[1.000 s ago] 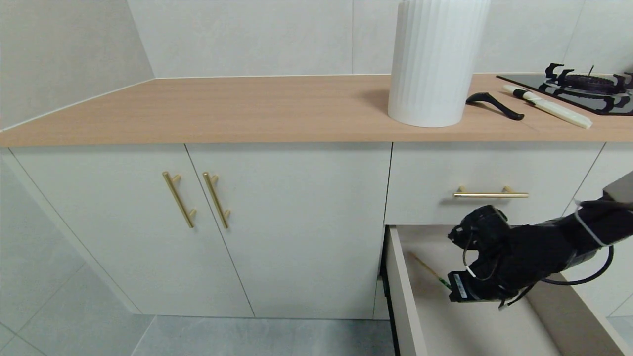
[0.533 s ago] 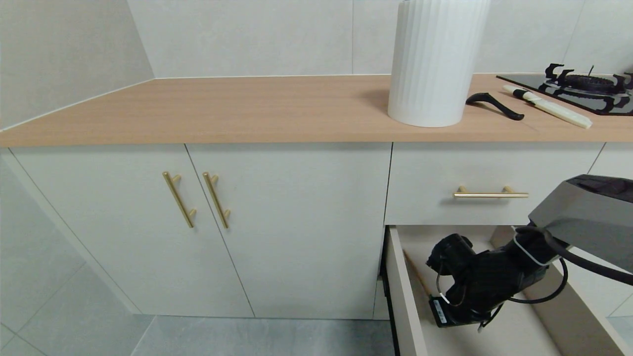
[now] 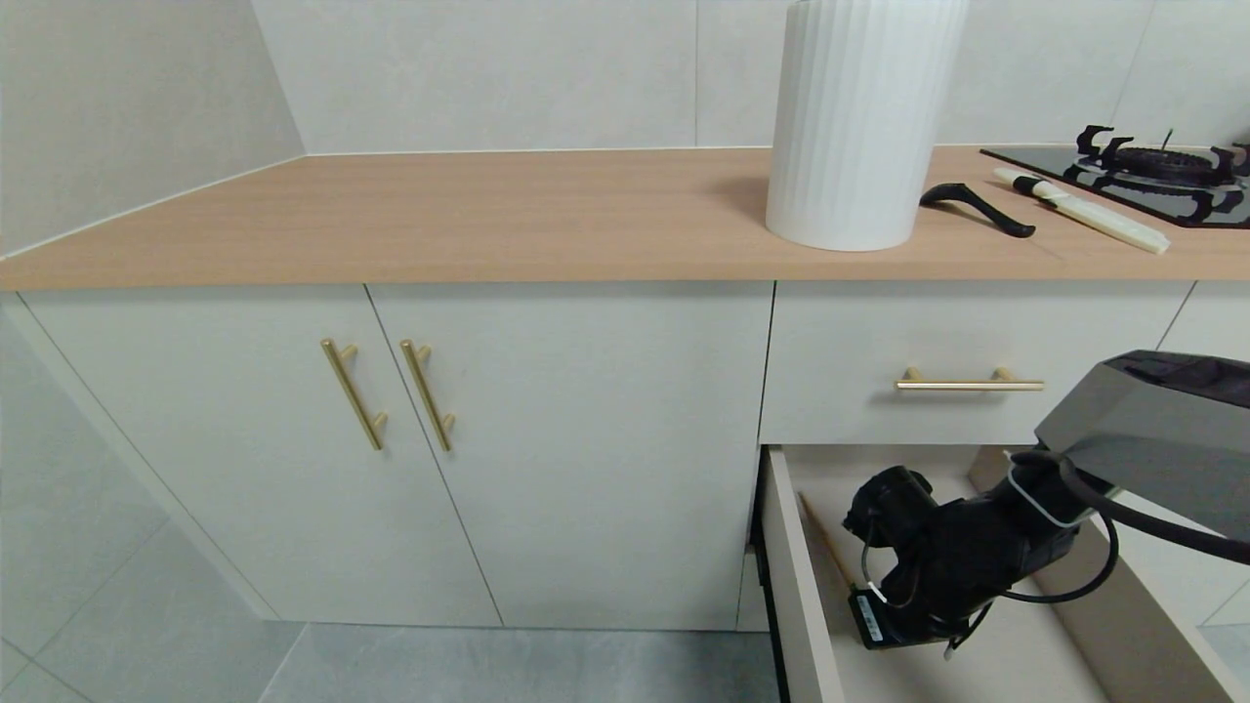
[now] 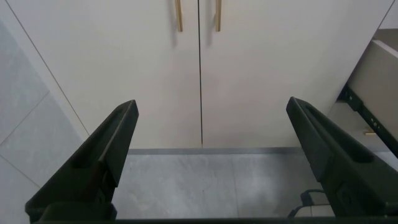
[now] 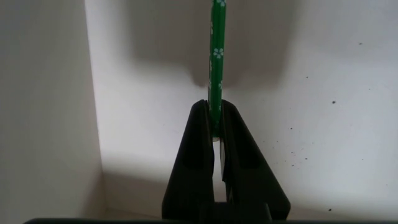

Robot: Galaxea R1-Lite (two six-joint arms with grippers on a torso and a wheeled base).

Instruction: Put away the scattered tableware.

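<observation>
Your right gripper (image 5: 216,117) clamps a thin green flowered chopstick (image 5: 217,43) inside the pale open drawer (image 3: 793,566); released tilted, it may jam against the drawer's wall.

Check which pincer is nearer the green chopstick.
Right. The right pincer is shut on the chopstick inside the open drawer. The left pincer hangs open facing the cabinet doors, outside the drawer.

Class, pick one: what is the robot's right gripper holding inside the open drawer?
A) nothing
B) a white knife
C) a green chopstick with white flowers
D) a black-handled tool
C: in the right wrist view the right gripper is shut on the green chopstick, inside the drawer.
</observation>
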